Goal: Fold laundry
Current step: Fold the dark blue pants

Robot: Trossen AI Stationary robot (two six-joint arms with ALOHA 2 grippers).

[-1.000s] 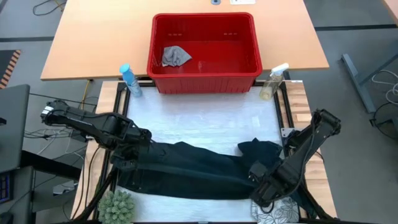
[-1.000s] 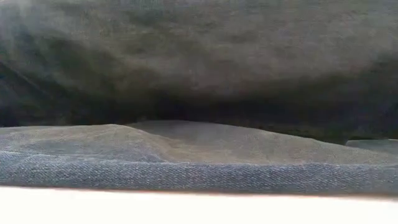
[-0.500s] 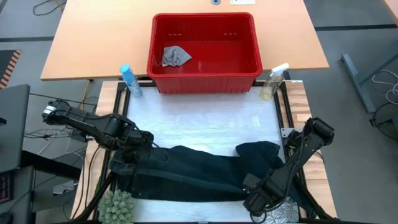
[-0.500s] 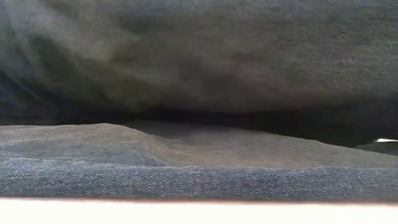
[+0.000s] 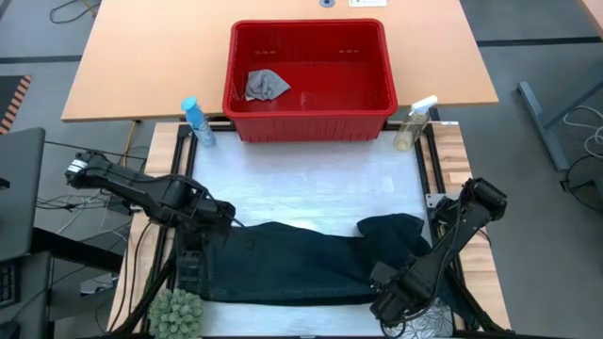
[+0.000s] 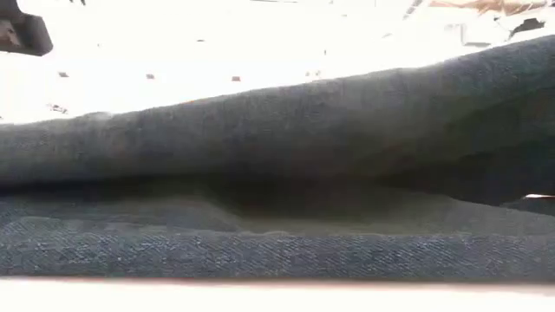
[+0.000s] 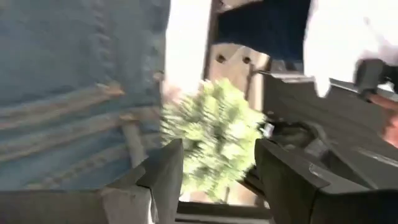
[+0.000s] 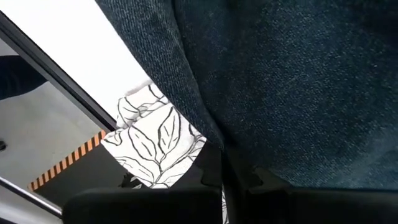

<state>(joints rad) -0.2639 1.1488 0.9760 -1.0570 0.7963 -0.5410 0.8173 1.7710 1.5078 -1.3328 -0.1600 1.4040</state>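
The dark jeans (image 5: 292,268) are spread across the worktop (image 5: 311,184), in front of the red basket (image 5: 311,80). The right tool (image 5: 388,303) is pinched shut on the jeans' edge beside the leaf-print cloth (image 8: 155,143). The left tool (image 7: 214,180) is held spread, empty, near the green plant (image 5: 176,315).

Dark blue jeans (image 5: 292,268) — red basket (image 5: 309,121) — leaf-print white cloth (image 8: 155,146).

Tan wooden table (image 5: 141,66) on grey floor (image 5: 537,47).
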